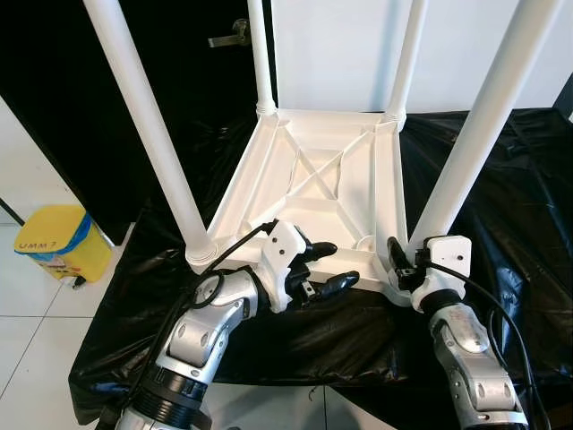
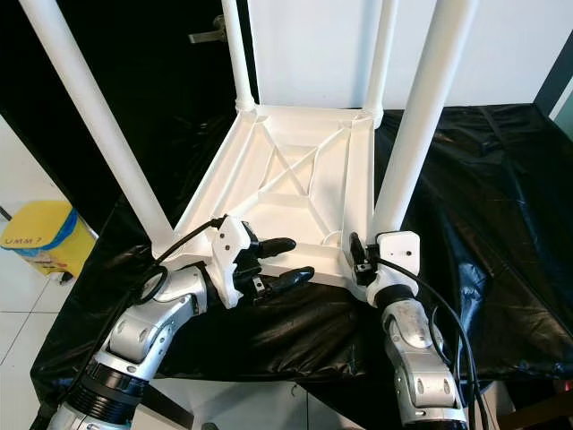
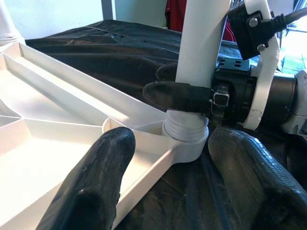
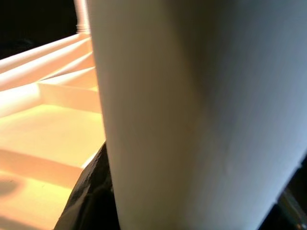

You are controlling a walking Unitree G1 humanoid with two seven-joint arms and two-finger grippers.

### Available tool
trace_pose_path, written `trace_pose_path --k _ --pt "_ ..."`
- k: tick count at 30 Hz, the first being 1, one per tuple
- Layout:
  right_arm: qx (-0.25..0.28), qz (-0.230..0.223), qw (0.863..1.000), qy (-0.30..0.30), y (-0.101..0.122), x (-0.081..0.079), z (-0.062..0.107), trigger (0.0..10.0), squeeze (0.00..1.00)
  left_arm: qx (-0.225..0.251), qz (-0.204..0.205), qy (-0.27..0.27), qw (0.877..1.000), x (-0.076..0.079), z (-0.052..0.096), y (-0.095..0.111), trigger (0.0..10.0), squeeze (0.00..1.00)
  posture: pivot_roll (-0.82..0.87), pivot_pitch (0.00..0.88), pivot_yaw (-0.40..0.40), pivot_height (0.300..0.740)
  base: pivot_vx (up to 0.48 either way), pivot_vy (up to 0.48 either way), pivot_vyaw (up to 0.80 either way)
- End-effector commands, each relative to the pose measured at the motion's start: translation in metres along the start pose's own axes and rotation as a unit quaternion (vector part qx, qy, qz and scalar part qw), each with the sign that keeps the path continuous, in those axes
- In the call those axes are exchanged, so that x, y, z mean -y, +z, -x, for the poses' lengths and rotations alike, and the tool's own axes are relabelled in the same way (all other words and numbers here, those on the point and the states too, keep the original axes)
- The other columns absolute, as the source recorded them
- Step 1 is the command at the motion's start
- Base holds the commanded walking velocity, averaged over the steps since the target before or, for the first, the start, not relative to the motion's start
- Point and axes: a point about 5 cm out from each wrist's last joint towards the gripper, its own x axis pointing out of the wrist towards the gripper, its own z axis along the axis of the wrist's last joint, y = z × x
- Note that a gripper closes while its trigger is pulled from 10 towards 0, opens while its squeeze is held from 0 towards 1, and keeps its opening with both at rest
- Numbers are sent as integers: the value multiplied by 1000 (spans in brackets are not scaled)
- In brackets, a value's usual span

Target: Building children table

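Head stereo pair: looks forward/down on the upturned table (image 1: 313, 179), mid-range. Wrist cams: very close, both sharing the near-right leg (image 3: 199, 43) w/ head views.

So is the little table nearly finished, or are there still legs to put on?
Nearly. The white table top lies upside down on the black sheet with all four legs standing in its corners. In hand: the right gripper is closed around the base of the near right leg, perhaps tightening it. The left gripper is open beside the frame's near edge. Left: turning the table upright.

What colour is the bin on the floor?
Yellow with a blue band, the bin shows best in the left eye view.
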Motion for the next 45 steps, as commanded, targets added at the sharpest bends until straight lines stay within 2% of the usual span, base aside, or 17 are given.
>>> trace_pose_path --k 1,5,16,17,18,25,29,31,32,33,35,36,37,38,40,41,45 --pt "-53 3 997 -48 -19 10 7 10000 0 -10 10 42 999 -3 1 -4 10000 0 -162 0 20 740 0 0 0" --pt "-56 -4 996 -71 -21 5 10 10000 0 -10 11 40 999 0 0 -6 10000 0 -161 0 14 740 0 0 0" --pt "-52 -13 996 -64 -17 1 8 10000 0 -9 9 39 999 -1 -3 -5 10000 0 -171 0 12 740 0 0 0" --pt "-53 -13 996 -64 -17 1 8 10000 78 -9 8 38 999 -1 -4 -5 10000 0 -172 0 12 740 0 0 0" --pt "-46 -19 997 -60 -15 1 7 10000 1000 -9 7 36 999 0 -4 -5 10000 0 -173 0 12 740 0 0 0" --pt "11 -14 999 -30 -1 9 4 10000 1000 -8 6 32 999 0 -5 -3 10000 0 -172 0 16 740 0 0 0" --pt "37 -32 999 19 9 15 0 10000 1000 -10 5 30 999 -2 -4 -3 10000 0 -180 0 27 740 0 0 0" --pt "45 -40 995 74 14 16 0 10000 1000 -11 3 26 1000 -3 -4 -2 10000 0 -177 0 35 740 0 0 0" --pt "45 -40 995 74 14 16 0 10000 1000 -11 3 26 1000 -3 -4 -2 10000 0 -177 0 35 740 0 0 0" --pt "46 -42 993 104 16 16 0 10000 933 -12 2 24 1000 -4 -4 -1 10000 0 -173 0 37 740 0 0 0" --pt "46 -42 993 104 16 16 0 10000 933 -12 2 24 1000 -4 -4 -1 10000 0 -173 0 37 740 0 0 0" --pt "46 -45 990 129 18 15 0 10000 0 -12 1 22 1000 -4 -4 0 10000 0 -173 0 40 740 0 0 0" --pt "46 -45 990 129 18 15 0 10000 0 -12 1 22 1000 -4 -4 0 10000 0 -173 0 40 740 0 0 0" --pt "45 -37 984 169 19 14 0 10000 0 -14 2 18 1000 -4 -2 0 10000 0 -167 0 45 740 0 0 0" --pt "45 -37 984 169 19 14 0 10000 0 -14 2 18 1000 -4 -2 0 10000 0 -167 0 45 740 0 0 0" --pt "42 -24 978 205 21 13 0 10000 0 -16 4 13 1000 -3 0 0 10000 0 -161 2 49 740 0 0 0" --pt "33 8 966 256 21 16 -2 10000 0 -18 7 6 1000 -1 2 0 10000 0 -159 5 48 740 0 0 0"
